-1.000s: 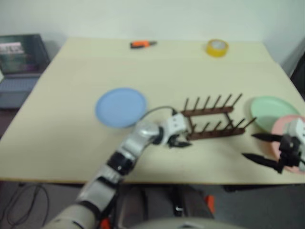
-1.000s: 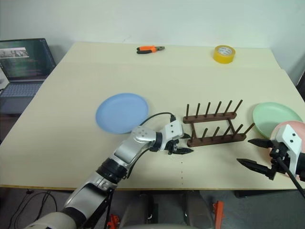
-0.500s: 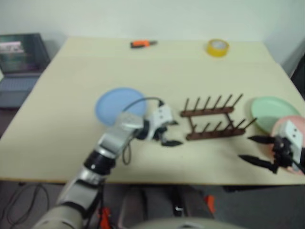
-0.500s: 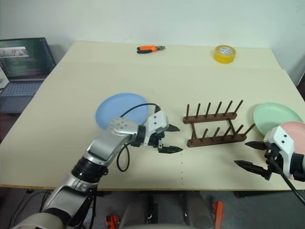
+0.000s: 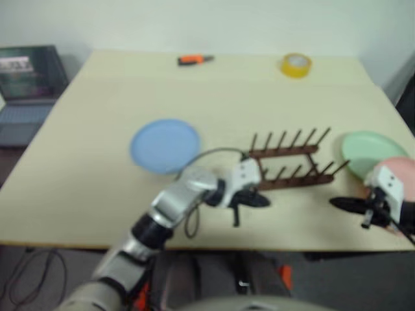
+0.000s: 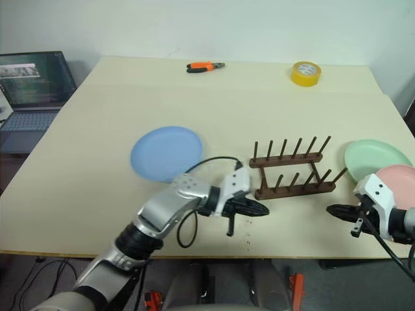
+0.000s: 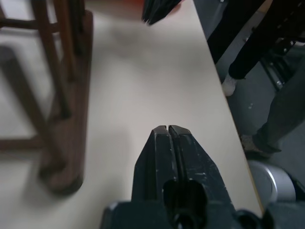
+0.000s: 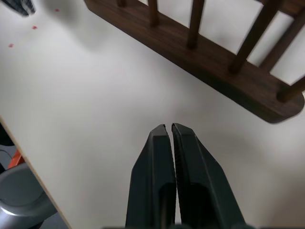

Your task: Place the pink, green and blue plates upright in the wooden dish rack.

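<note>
Left tool [image 6: 258, 209] closed, empty, near rack [image 6: 293, 170]; right tool [image 6: 337, 211] closed, empty, by pink plate [image 6: 397, 179]. Green plate [image 6: 375, 157] beside it, blue plate [image 6: 166, 152] apart; all flat on worktop [image 6: 97, 129]. Racking unstarted. Next: stay closed, push the rack from both ends.

pink plate [image 6: 401, 179] partly hidden, apparently behind right pincer [image 6: 332, 210]

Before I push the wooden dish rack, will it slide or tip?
The wooden dish rack looks small and light, so it would probably slide on the smooth table. Its base seems low and wide; tipping looks unlikely unless pushed high on the thin pegs.
</note>
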### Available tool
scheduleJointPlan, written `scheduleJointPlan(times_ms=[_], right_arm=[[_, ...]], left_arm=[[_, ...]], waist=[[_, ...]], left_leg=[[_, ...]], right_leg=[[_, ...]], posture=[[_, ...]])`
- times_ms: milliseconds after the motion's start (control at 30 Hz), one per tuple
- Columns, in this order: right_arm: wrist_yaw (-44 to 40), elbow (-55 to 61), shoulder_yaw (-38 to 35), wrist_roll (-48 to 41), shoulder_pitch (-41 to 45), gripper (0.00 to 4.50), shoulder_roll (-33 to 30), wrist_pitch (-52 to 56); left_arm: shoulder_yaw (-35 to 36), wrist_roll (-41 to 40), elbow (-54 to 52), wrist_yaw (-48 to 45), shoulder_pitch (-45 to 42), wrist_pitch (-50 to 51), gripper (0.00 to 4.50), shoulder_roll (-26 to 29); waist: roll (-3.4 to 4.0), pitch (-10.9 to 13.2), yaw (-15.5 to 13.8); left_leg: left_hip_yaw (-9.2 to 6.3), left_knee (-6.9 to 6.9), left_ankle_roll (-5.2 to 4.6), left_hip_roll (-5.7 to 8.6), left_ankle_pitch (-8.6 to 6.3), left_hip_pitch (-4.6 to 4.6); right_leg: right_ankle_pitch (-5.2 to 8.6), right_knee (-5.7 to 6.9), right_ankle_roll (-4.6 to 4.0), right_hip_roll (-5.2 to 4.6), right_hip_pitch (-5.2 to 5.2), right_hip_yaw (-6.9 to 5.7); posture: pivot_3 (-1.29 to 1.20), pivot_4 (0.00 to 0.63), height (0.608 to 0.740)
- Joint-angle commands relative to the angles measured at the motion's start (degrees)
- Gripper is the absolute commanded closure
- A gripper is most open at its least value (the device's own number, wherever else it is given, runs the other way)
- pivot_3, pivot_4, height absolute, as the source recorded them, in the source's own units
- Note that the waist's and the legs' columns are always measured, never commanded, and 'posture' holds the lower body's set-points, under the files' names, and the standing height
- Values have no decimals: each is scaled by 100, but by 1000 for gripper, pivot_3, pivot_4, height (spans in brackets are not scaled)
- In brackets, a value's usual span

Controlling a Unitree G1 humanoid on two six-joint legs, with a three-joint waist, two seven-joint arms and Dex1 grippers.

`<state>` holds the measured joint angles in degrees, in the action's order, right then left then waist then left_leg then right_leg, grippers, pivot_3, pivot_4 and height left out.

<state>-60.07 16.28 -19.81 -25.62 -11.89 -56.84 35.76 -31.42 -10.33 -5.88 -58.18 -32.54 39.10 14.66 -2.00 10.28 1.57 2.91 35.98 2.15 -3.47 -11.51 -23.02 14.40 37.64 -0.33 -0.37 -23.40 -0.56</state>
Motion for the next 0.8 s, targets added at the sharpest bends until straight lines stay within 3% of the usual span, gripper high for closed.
scheduleJointPlan(times_ms=[33, 533, 800], right_arm=[[306, -174, 181, 241, 229, 4447, 57, -41], [1279, -1048, 1253, 1049, 1274, 4447, 888, -423], [1782, -1538, 1390, 1442, 1740, 4447, 1465, -1031]], left_arm=[[-68, 180, 284, 246, -183, -234, 4500, -205], [-9, 650, 1106, 956, -244, -558, 4500, -627], [101, 941, 1611, 1481, -366, -867, 4500, -872]], waist=[[0, 0, 9], [-3, -3, 14], [-11, -8, 33]], left_leg=[[-3, 0, 0, 0, 0, 1], [-8, -1, -1, -1, -1, 0], [-11, 13, -1, 1, 0, 12]], right_leg=[[0, 1, 0, 2, 0, 1], [-14, 2, 25, 8, 0, -1], [-16, 4, 23, 13, 7, 9]], posture=[[0, 150, 740], [0, 150, 740], [0, 150, 740]])
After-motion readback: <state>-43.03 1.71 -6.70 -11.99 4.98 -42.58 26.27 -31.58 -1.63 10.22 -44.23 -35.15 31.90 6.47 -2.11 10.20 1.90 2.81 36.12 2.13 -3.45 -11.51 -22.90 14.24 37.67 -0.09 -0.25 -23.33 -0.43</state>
